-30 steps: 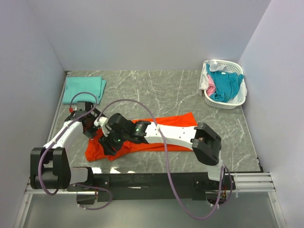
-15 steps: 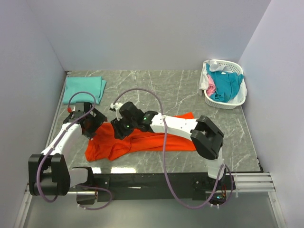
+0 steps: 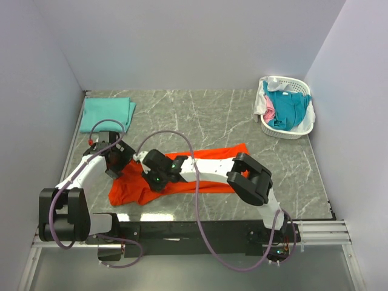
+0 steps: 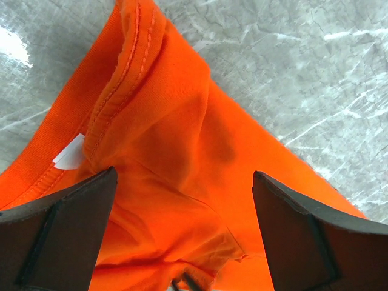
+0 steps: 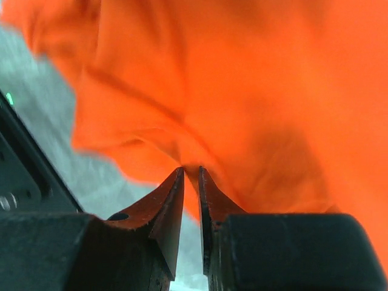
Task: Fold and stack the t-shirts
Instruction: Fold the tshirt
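— Counting from above, how many shirts?
— Four that I can make out. One orange shirt (image 3: 227, 156) lies rumpled across the near middle of the grey table (image 3: 212, 115). One mint-green shirt (image 3: 107, 113) sits folded at the far left corner. One teal shirt (image 3: 290, 106) and one pink shirt (image 3: 267, 110) are bundled in the single white basket (image 3: 284, 131) at the far right.
— And the arms?
— Two, both at the left end of the orange shirt. The left claw (image 3: 120, 163) is at its edge and the right claw (image 3: 148, 180) is just beside it, over the cloth.
— Left wrist view?
— The left claw (image 4: 183, 176) stands wide, holding nothing. Its two fingers (image 4: 66, 230) sit either side of the collar (image 4: 124, 66), with one white label (image 4: 70, 154) next to it.
— Right wrist view?
— The right claw (image 5: 189, 173) is narrow, its two fingers (image 5: 163, 206) nearly together. A pucker of the orange shirt (image 5: 242, 91) lies beneath the tips.
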Controlling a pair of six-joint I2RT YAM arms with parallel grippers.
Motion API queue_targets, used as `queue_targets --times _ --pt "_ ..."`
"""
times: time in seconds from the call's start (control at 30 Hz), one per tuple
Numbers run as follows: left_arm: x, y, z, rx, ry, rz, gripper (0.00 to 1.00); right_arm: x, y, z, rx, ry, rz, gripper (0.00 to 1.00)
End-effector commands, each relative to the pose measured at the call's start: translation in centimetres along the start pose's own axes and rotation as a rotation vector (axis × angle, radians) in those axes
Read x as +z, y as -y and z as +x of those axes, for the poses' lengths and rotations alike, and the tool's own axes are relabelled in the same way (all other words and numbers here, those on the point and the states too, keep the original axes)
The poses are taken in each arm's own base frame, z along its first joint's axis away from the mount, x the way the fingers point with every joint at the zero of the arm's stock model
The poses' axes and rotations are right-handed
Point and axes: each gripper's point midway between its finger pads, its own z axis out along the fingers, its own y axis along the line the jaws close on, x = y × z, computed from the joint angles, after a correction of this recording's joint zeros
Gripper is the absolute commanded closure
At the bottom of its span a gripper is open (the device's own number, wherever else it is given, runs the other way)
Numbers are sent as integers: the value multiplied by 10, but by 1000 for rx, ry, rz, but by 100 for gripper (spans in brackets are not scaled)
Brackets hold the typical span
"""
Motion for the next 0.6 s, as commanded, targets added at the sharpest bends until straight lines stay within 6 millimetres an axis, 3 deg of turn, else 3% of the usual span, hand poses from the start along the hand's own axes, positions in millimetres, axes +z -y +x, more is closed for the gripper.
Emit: queue_targets --times 0.0,0.2,0.37,0.5,0.57 --pt "0 0 -8 18 34 0 1 -21 -3 10 -27 11 38 77" --pt "-1 1 -9 22 33 1 1 -47 -1 33 -40 6 83 75" --pt "-9 4 -6 11 23 20 1 -67 -5 14 34 88 93 59" --pt "-26 1 -6 -26 59 45 1 -80 15 -6 192 150 152 54" --pt "-29 -11 -1 -32 61 17 1 -79 24 -5 282 144 174 53"
